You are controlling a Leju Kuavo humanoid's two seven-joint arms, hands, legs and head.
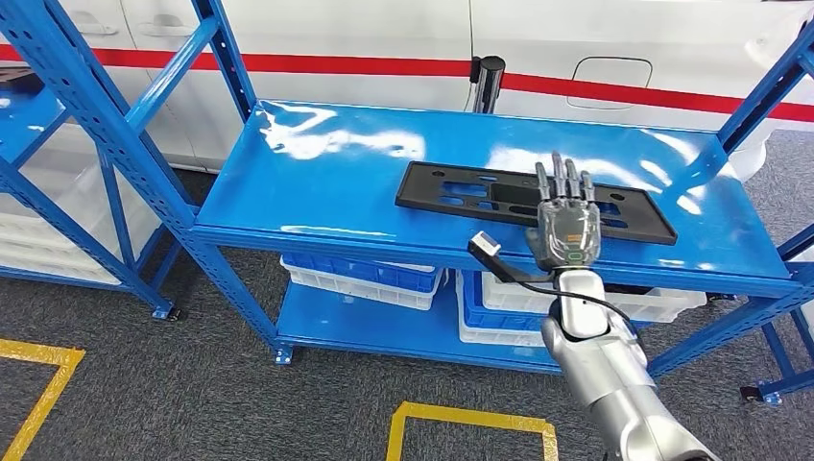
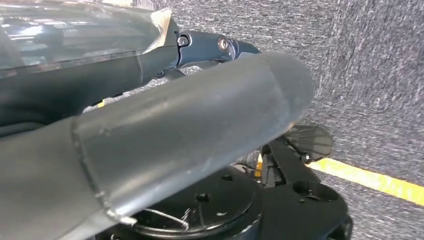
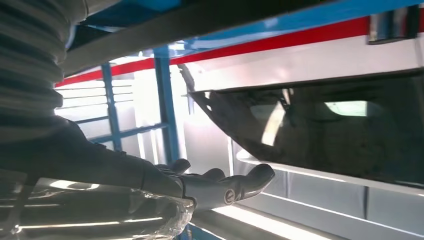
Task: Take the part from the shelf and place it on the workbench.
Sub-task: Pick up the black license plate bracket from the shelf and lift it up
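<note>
One hand up: right hand (image 1: 567, 229) fingers (image 1: 562, 182) spread flat over black part (image 1: 461, 192), gripping nothing. Part lies centre-right of frame on blue shelf (image 1: 326, 192). Looks stiff, light, flat plastic; grab near long edge. Left hand (image 2: 150, 150): can't tell.

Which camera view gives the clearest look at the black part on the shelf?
The head view: the whole black part lies flat on the blue shelf, under the right hand. The wrist views do not show it recognisably.

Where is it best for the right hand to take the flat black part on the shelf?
Probably its long front edge, reached from the shelf's open front. The black part lies flat and thin on the blue shelf, and the right hand is above that edge.
</note>
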